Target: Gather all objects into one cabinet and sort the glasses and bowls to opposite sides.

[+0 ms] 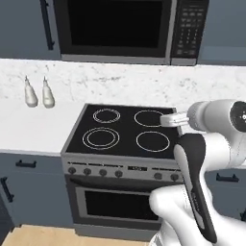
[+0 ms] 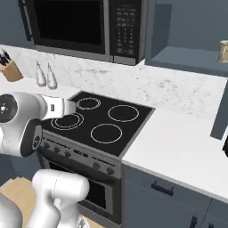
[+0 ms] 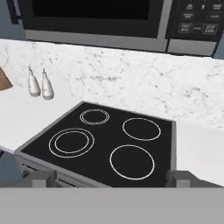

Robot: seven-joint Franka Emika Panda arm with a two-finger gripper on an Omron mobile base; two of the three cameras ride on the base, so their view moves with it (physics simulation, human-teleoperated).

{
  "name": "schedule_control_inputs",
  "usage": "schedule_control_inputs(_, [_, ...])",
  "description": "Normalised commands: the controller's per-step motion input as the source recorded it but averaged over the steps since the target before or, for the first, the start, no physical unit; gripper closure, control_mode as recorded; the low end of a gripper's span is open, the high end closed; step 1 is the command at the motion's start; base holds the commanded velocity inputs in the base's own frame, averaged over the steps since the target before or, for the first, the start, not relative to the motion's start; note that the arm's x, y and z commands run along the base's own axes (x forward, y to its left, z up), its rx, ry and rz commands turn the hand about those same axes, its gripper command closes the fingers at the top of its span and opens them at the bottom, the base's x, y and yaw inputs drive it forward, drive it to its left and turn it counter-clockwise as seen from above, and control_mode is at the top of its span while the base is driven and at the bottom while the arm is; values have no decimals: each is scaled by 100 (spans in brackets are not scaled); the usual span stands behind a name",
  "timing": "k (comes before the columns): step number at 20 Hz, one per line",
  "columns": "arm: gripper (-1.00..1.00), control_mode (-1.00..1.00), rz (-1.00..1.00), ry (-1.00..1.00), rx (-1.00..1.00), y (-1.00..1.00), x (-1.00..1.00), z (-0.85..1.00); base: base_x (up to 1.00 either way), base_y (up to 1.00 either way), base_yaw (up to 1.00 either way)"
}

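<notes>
Your gripper (image 3: 107, 177) hangs over the near edge of the black stovetop (image 2: 95, 122), jaws spread wide apart w/ nothing between them. Microwave (image 1: 129, 29) sits above the stove; two pale shakers (image 1: 38, 92) stand on the white counter (image 2: 178, 147) to the left. The open cabinet (image 2: 187, 55) is up on the far right, its shelf showing, w/ one cream mug (image 2: 223, 51) at the shelf's right end. Other objects can't be seen from here. Looks like an early approach step: nothing gathered yet. Next you'd prob need to turn right toward the cabinet & locate the remaining pieces before any grasp.
</notes>
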Motion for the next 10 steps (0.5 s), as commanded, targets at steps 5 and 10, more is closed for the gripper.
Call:
schedule_control_inputs(5, [-100,100,0,0,0,0,0,0,-2,-99,-24])
schedule_control_inputs(10, [-100,100,0,0,0,0,0,0,40,-22,-38])
